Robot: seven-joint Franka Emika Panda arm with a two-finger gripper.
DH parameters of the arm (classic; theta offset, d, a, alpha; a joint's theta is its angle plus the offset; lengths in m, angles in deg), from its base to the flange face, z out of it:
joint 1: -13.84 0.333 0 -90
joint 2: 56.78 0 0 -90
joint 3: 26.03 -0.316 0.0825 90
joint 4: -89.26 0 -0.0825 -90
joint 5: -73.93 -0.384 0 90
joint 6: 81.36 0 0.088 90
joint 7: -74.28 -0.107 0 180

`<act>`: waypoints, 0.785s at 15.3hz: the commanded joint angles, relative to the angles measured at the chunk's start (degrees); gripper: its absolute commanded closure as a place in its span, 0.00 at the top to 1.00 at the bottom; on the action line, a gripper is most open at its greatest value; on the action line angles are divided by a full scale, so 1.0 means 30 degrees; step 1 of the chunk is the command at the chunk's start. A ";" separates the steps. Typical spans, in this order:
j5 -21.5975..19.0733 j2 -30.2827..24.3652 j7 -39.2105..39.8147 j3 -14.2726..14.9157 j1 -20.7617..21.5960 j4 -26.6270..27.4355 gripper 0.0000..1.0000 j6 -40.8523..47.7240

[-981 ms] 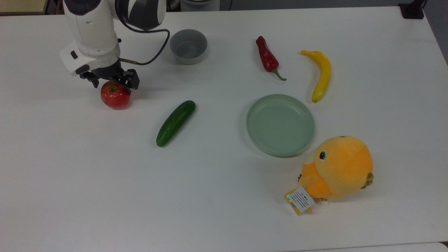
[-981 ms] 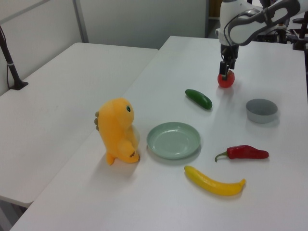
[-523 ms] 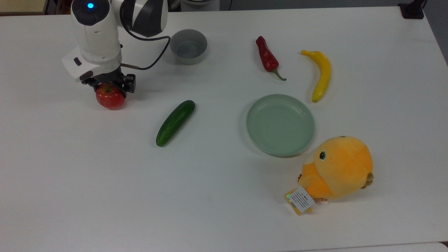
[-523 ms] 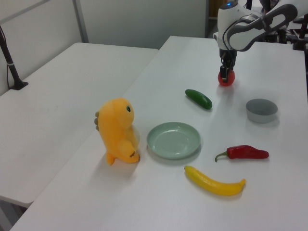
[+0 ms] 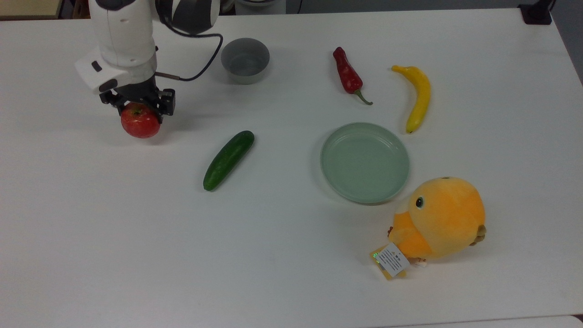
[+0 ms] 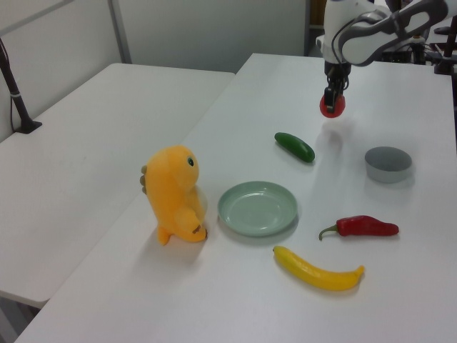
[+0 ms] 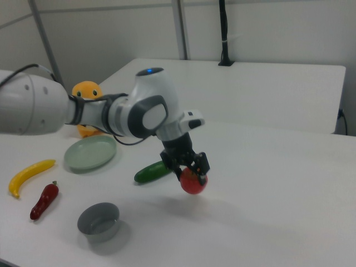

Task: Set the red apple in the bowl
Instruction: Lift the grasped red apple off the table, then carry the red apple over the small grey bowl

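The pincer (image 5: 140, 105) is clamped on the red apple (image 5: 140, 123), seemingly lifted off the bench (image 5: 291, 255) to carry it over the bowl (image 5: 245, 60) near the bench's far edge.

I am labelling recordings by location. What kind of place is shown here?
Probably a robotics lab or test room. Plain white tables stand by bare partition walls, and toy-like food, a banana and a cucumber, lies spread before a robot arm.

Lab: robot arm (image 7: 83, 108), white tables (image 5: 291, 255), partitions (image 6: 200, 32).
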 commanded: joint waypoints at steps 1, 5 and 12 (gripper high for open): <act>0.0124 -0.2798 -0.0298 -0.0208 0.0850 0.2222 0.47 0.0694; 0.0124 -0.4526 -0.0269 -0.1405 0.1380 0.2430 0.51 0.3798; 0.0124 -0.6930 -0.0181 -0.2639 0.2225 0.5327 0.51 0.4562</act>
